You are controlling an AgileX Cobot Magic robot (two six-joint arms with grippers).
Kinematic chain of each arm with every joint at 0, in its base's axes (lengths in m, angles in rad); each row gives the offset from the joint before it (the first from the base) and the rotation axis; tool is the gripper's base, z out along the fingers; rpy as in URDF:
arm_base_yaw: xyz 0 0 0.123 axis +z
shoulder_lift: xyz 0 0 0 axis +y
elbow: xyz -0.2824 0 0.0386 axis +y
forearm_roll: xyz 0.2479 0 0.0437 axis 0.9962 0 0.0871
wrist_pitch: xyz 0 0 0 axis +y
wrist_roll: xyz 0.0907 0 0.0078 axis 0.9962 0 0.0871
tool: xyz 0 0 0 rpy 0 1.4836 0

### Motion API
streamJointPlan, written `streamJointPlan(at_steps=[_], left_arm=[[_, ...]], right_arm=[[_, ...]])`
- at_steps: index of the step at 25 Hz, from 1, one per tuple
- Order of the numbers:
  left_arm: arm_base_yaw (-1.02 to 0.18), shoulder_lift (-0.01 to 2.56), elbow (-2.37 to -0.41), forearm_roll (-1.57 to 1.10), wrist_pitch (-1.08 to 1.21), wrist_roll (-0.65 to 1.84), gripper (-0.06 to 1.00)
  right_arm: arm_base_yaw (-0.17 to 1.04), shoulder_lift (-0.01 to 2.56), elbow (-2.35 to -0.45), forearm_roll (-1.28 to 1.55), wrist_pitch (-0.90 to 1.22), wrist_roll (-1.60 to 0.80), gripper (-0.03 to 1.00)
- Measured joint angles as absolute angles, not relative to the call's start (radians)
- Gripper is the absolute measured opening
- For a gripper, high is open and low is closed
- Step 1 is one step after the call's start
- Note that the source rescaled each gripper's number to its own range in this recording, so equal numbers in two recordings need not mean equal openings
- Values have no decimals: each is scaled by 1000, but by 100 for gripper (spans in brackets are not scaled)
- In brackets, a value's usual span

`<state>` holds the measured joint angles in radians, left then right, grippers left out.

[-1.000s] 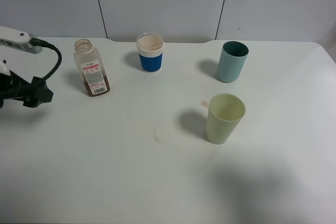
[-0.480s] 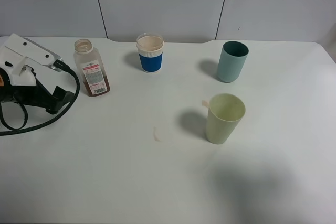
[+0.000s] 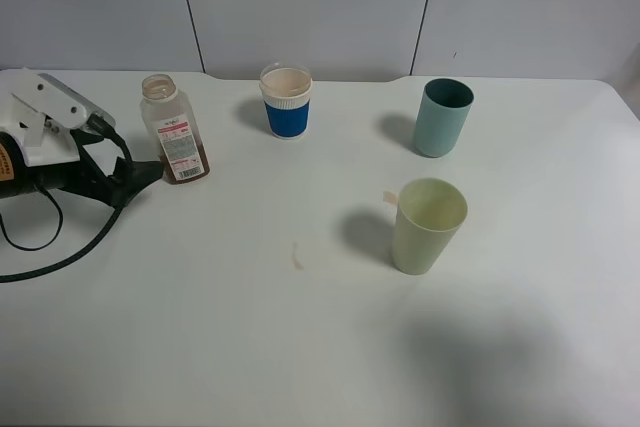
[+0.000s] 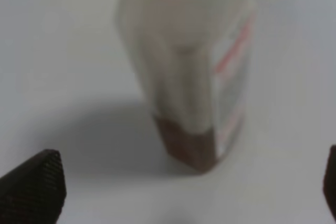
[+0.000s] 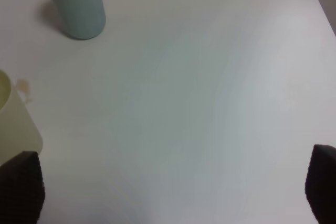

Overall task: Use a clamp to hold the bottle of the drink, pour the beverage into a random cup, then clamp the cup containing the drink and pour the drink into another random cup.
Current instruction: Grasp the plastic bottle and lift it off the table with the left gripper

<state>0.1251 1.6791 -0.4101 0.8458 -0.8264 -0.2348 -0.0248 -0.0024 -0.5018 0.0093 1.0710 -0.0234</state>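
Left clamp (image 3: 138, 177) low over the white table (image 3: 300, 347), fingers spread wide just left of the upright bottle (image 3: 176, 130), brown beverage (image 3: 188, 164) at its base, right clamp (image 5: 169, 190) spread wide too, holding nothing, pale yellow-green cup (image 3: 428, 226) right of centre, teal cup (image 3: 443, 117) beyond it

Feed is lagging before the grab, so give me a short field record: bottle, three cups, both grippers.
bottle: upright, uncapped, brown beverage low in it, rear left of table
left gripper: open, empty, pointed at bottle, not touching
right gripper: open, empty, over bare table
yellow-green cup: upright, no beverage visible inside
teal cup: upright, behind yellow-green cup
blue-banded cup: upright, rear centre
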Motion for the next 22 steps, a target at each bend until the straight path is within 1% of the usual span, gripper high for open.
streamJointPlan(at_steps=[7,14,22], left_arm=[[202,1776,-467,872,-940,-220,100],[208,1931,-570,1069,-1011,-217,100],[208,2079,-676,1098,-1073,-217,100]], right_arm=[[-25,-2,-502,9,1071,-23,100],[-25,-2,-502,9,1071,-23,100],[-25,-2,-502,9,1071,-23,100]])
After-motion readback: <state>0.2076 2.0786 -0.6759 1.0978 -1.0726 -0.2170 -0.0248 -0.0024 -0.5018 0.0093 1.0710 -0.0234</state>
